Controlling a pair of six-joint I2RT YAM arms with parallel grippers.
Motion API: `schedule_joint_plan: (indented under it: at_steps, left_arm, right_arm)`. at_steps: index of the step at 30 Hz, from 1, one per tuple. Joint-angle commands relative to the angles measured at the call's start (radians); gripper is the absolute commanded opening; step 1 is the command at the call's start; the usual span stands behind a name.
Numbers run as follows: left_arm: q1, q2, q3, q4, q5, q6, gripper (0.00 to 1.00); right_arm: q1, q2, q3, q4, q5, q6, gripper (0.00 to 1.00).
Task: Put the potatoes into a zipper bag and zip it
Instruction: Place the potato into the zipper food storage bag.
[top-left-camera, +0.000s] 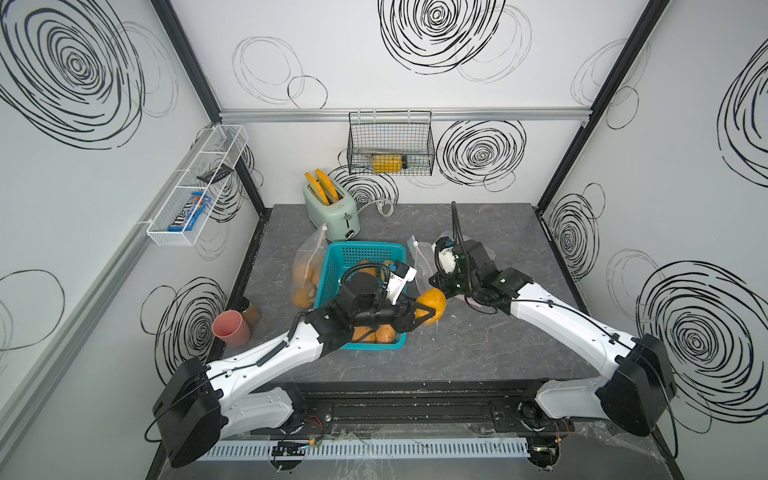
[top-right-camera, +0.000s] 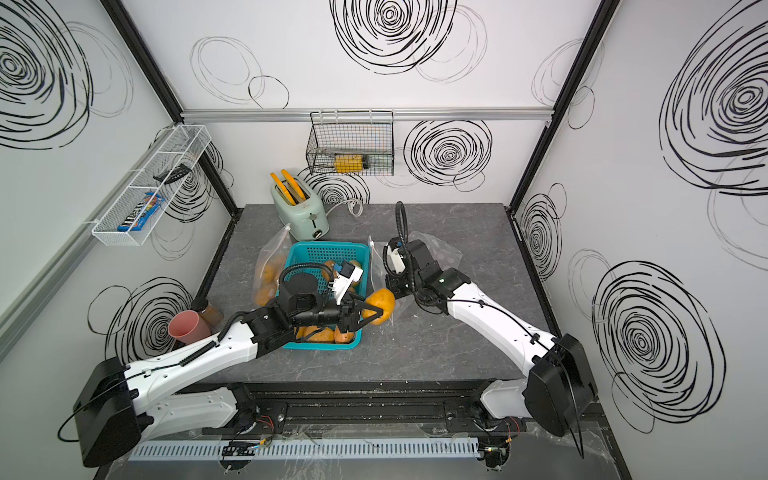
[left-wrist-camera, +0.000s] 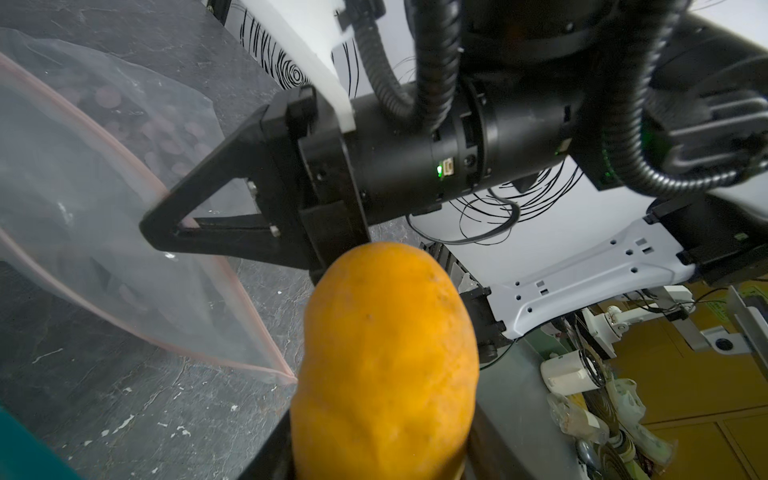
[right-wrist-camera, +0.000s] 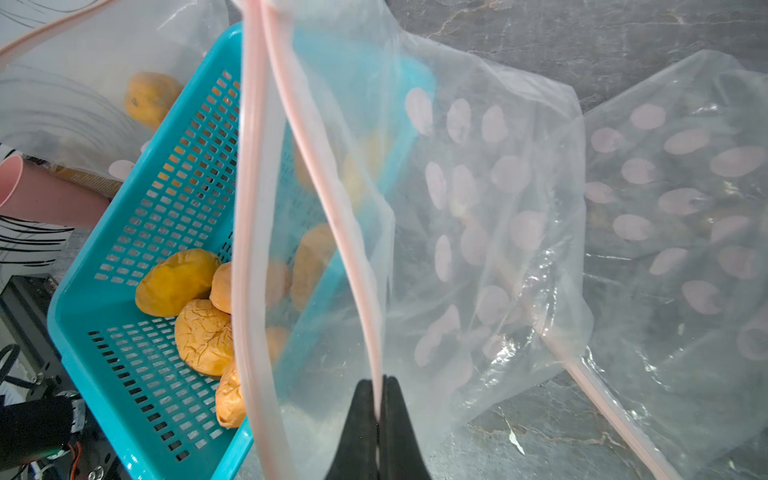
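1. The left gripper (top-left-camera: 428, 312) clamps one potato (top-left-camera: 434, 300) between part-spread jaws. It holds the potato in the air just right of the basket (top-left-camera: 330, 266), facing the bag's mouth.
2. The right gripper (right-wrist-camera: 380, 392), jaws pressed together, pinches one rim of the bag (right-wrist-camera: 478, 208) and lifts it, so the mouth gapes toward the potato.
3. More potatoes (right-wrist-camera: 178, 282) wait in the basket. The held one probably goes into the bag next.

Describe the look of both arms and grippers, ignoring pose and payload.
Both arms, left arm and right arm, have white shells, black joints and bulky black shoulder housings. A ribbed black hose loops over each wrist; thin black cables run along the links. The left gripper and right gripper have black triangular open-frame fingers.
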Motion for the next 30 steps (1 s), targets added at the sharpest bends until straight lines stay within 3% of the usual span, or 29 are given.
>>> schedule_joint_plan:
  at_steps: [1,6,21,30]
  left_arm:
    - [0.082,0.066,-0.023,0.013,-0.149,-0.053,0.38]
    - [0.112,0.081,-0.082,0.075,-0.138,-0.08,0.37]
    - [0.126,0.084,-0.077,0.09,-0.139,-0.082,0.36]
    - [0.063,0.079,-0.059,0.131,-0.017,-0.041,0.35]
  right_arm:
    - [0.036,-0.075,-0.003,0.007,-0.09,0.019,0.0]
    - [0.037,-0.094,-0.008,0.012,-0.098,0.019,0.0]
    - [0.047,-0.086,-0.044,0.031,-0.106,0.019,0.0]
    - [0.048,-0.063,-0.05,0.062,-0.119,0.015,0.0]
